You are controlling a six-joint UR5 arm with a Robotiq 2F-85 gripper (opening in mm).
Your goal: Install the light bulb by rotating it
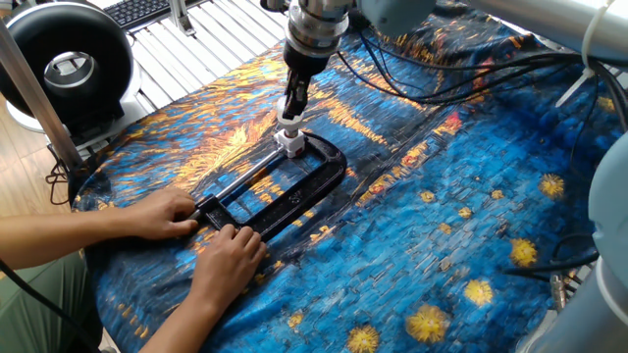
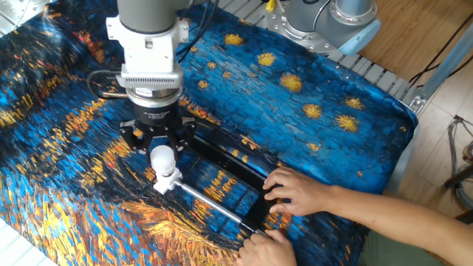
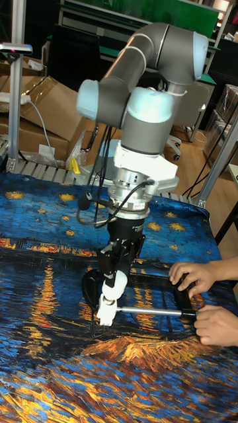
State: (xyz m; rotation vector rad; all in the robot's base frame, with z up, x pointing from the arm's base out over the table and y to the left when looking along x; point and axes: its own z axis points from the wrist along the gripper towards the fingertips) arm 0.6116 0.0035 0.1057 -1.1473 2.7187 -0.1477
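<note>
The light bulb, small, round and frosted white, stands neck down on the white socket block at the end of a black frame. My gripper comes straight down from above and is shut on the bulb's upper part. From the first side the bulb shows just under the gripper, above the socket block. The tall view gives the same stack: gripper, bulb, socket block. The bulb's neck is mostly hidden in the socket.
A person's two hands press on the frame's far end, beside a metal rod. A black ring-shaped device stands past the table's corner. Cables trail over the painted cloth. My own arm's base stands behind.
</note>
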